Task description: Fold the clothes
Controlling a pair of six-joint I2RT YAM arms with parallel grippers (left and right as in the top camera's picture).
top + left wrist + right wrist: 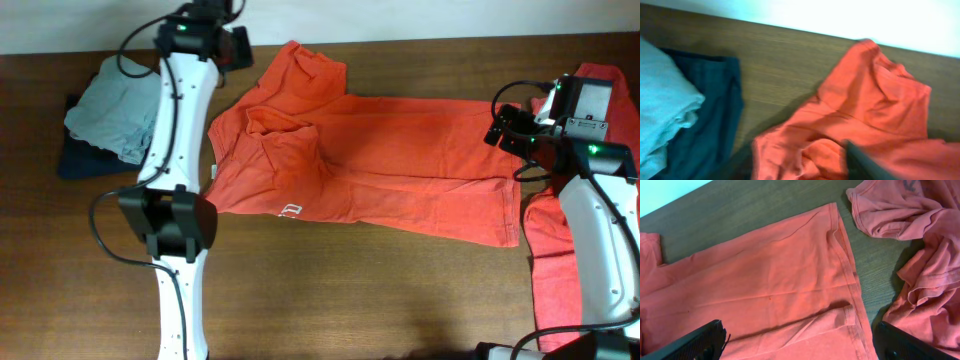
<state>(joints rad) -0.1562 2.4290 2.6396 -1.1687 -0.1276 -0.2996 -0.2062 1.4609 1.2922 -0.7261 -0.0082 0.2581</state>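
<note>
Now: shirt (380, 150) lies lengthwise left-to-right; right gripper (503, 128), jaws wide, over its hem (845, 265) end; left gripper (232, 48) beside far sleeve (310, 70), about half open.

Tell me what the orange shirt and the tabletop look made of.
Orange T-shirt: soft matte knit, likely cotton; it creases, and the hem shows stitching.
Table: dark brown wood or wood-look laminate, low sheen; grain streaks run along it.
</note>
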